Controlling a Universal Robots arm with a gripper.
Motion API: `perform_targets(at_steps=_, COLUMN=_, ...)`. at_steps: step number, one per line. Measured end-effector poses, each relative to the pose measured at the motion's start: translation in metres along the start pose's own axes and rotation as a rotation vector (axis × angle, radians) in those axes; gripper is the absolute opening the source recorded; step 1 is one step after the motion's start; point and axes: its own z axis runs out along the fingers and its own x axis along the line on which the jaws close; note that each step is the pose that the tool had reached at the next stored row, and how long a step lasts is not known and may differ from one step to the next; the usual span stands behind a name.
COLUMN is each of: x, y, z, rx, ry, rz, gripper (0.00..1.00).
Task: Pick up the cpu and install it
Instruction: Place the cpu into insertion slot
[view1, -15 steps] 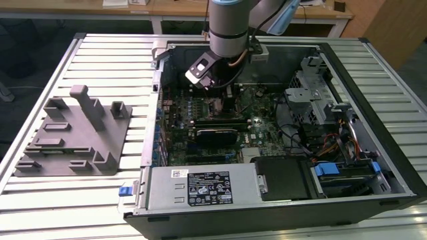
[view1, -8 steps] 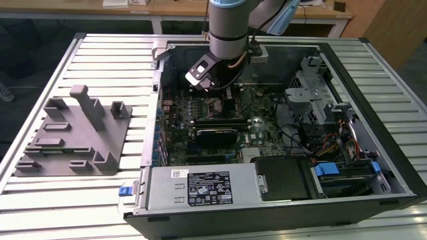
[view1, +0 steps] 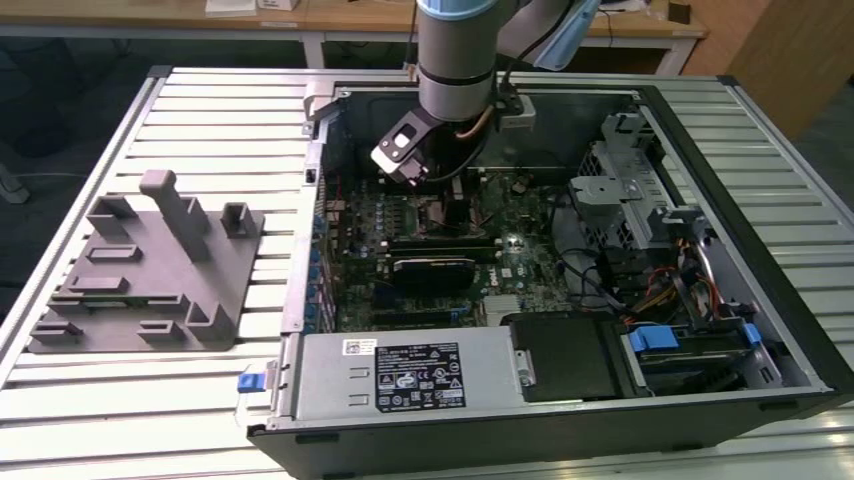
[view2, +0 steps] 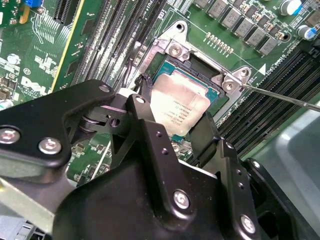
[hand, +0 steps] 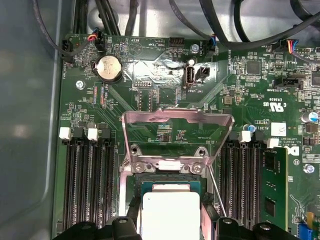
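The cpu (view2: 182, 100), a flat silver square, sits tilted over the dark socket (view2: 165, 62) on the green motherboard. In the first wrist view the cpu (hand: 170, 207) lies just below the raised metal load plate (hand: 177, 120). My gripper (view2: 175, 117) has a black finger against each side of the chip and is open. In the exterior view the gripper (view1: 451, 205) reaches down into the open computer case (view1: 747, 200), over the middle of the board.
A thin socket lever (view2: 280, 97) sticks out beside the socket. Memory slots (hand: 87, 185) flank it on both sides. A grey power supply box (view1: 400, 375) fills the case's near edge, and a drive cage (view1: 627, 200) with cables stands at the exterior view's right. A grey fixture (view1: 147, 265) lies on the slatted table.
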Motion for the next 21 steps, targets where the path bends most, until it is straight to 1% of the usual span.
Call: perform_targets(at_steps=21, x=0.0017, y=0.0006, z=0.0036, rx=0.0004, ry=-0.0005, rz=0.000, gripper=0.55)
